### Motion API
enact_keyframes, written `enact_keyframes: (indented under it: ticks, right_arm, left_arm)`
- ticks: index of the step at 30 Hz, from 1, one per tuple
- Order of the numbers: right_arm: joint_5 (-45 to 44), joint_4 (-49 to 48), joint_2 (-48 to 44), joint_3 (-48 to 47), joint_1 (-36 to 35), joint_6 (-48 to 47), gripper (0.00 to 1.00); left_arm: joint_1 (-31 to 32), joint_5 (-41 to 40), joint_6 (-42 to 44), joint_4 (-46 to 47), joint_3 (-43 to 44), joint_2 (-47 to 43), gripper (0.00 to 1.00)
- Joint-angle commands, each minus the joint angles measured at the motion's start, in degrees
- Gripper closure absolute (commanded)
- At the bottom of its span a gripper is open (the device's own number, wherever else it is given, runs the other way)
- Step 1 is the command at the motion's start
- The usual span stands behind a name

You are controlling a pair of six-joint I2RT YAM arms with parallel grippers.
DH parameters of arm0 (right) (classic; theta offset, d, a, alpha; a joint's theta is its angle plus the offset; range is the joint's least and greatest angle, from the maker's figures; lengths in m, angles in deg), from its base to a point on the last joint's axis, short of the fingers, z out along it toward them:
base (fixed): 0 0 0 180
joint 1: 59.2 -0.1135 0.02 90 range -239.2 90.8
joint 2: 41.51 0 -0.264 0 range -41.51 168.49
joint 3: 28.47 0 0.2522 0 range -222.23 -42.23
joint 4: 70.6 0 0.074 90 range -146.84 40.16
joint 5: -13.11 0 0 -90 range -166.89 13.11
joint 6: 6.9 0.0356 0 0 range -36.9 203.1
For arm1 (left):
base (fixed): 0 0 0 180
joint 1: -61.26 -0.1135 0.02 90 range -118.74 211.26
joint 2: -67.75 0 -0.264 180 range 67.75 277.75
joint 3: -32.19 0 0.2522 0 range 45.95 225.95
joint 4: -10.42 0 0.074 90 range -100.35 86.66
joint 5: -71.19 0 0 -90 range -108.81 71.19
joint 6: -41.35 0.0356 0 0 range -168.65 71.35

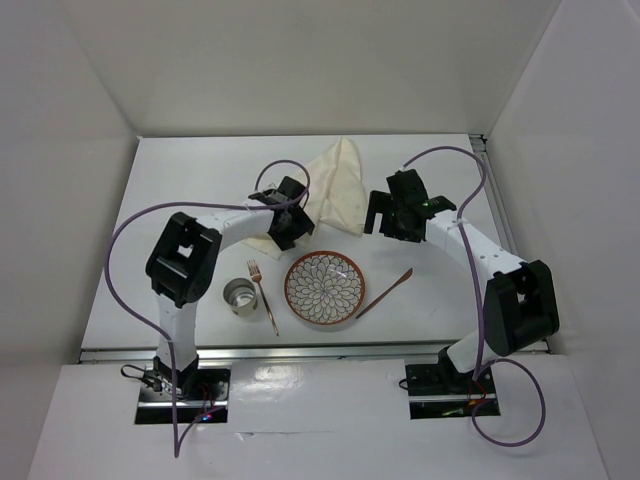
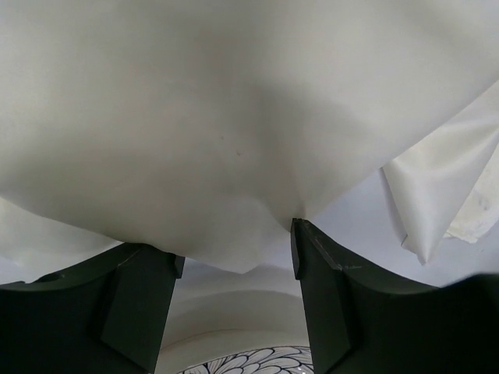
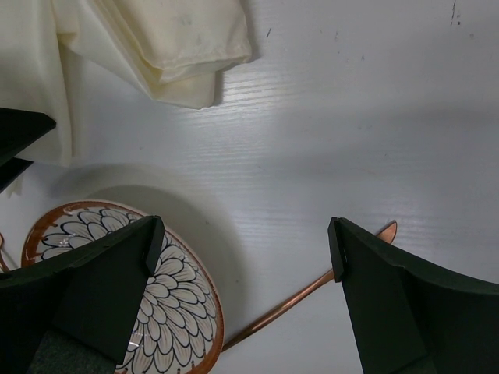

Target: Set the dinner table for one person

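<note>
left gripper (image 1: 288, 224): jaws apart, nothing pinched that I can see. The tips sit right at the edge of the cream cloth (image 1: 335, 185), which bunches under it and spreads out beyond it.
right gripper (image 1: 384, 222): spread wide and holding nothing, hovering over bare tabletop just beside the cloth.
dinner table (image 1: 180, 180): the white top right underneath both grippers; everything sits on it.
plate (image 1: 325, 289): patterned, just on the base side of the two grippers, roughly between them.
fork (image 1: 264, 297): right beside the plate, on the left gripper's side.
metal cup (image 1: 240, 297): just outside the fork, further out from the left gripper.
copper utensil (image 1: 385, 293): on the plate's other side, toward the base from the right gripper. Spoon or knife, can't tell.
done so far: I'd say the plate, fork, cup and utensil look placed.
left to do: probably the cloth. It's crumpled on the far side and not laid with the setting yet.
count: two grippers, one cloth, one plate, one fork, one cup, one copper utensil.
</note>
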Motion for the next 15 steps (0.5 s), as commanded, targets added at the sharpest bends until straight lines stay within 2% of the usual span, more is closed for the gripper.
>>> enact_keyframes:
  ticks: [1,2,8,10,12,13,14,15]
  right_arm:
    - [-0.3,-0.8,0.4,0.2,0.2,-0.4,0.00]
    - [-0.3,-0.8,0.4,0.2,0.2,-0.4,0.00]
    - [-0.3,-0.3,0.9,0.2,0.2,0.1,0.00]
    - [-0.3,0.2,0.9,0.2,0.2,0.1,0.00]
    - [-0.3,0.2,0.9,0.2,0.2,0.1,0.00]
    - [-0.3,0.2,0.9,0.2,0.2,-0.5,0.00]
    - [-0.3,0.2,0.9,-0.5,0.2,-0.5,0.00]
    - [-0.3,0.2,0.9,-1.5,0.2,-1.1,0.00]
  left_arm:
    - [0.4,0.8,0.5,0.7,1.4,-0.7,0.28]
    - [0.4,0.8,0.5,0.7,1.4,-0.7,0.28]
    - [0.4,0.8,1.0,-0.1,2.7,2.7,0.44]
    - [0.4,-0.6,1.7,-1.4,2.7,2.2,0.64]
    - [0.4,-1.9,2.8,-2.3,3.2,0.0,0.77]
    - [0.4,-3.7,4.2,-3.1,4.6,-1.0,0.94]
    - [0.4,-4.7,5.0,-4.9,5.3,-2.1,1.00]
    - [0.4,-5.4,5.7,-5.8,6.1,-3.2,1.00]
